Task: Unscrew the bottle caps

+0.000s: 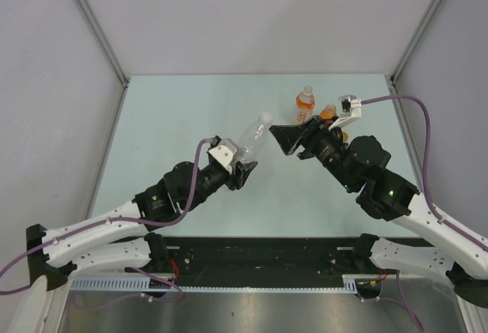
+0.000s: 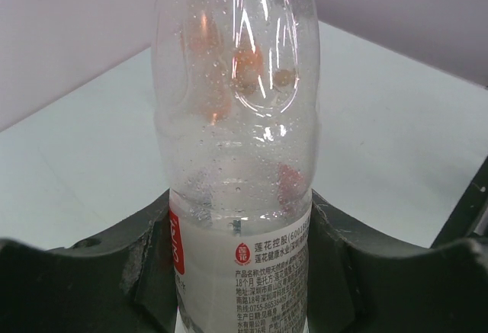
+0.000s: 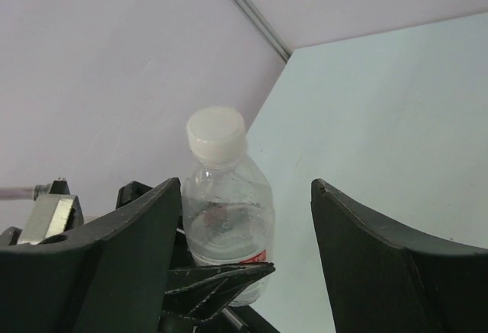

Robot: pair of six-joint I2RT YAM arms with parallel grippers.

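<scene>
The round white cap sits on the clear, droplet-beaded bottle, which our left gripper clamps by its labelled body, tilted over the pale table. Our right gripper spreads wide just beside the cap, not touching it.

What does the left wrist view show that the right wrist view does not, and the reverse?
Only the left wrist view: the printed text on the label of the clear bottle, seen from close; the top of the bottle is cut off. Only the right wrist view: the white cap sitting on the bottle, and the right tool open, its fingers apart from the bottle. Both: the clear bottle gripped by the left tool, and the pale green table.
</scene>
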